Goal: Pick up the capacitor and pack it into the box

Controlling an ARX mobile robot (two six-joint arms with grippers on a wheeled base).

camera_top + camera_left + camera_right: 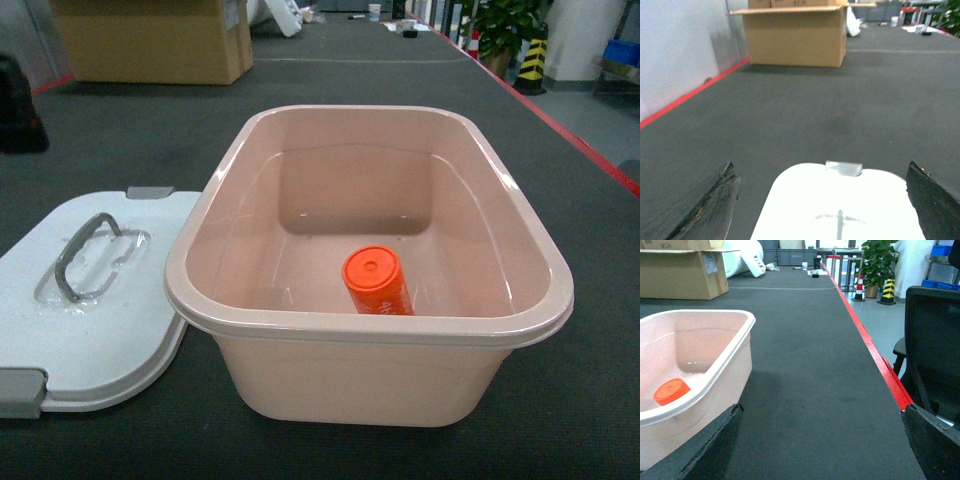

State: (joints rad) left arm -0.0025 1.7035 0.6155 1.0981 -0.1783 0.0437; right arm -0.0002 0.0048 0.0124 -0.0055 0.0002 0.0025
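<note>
The box (250, 160) sits open mid-table, and the orange capacitor (378, 281) already stands inside on its floor, near the near wall and slightly right of centre. The lid (100, 330) rests flat just left of the box, its edge touching or nearly touching the rim.

The left gripper (822, 200) hovers spread wide over the lid, holding nothing. The right gripper (822, 440) is also spread and empty, low beside the box's right wall.

Risks, as I judge them: the right arm could bump that wall and slide the box, and the capacitor, a cylinder on its end, may tip. The left could snag the lid's handle (85, 250) and drag it
</note>
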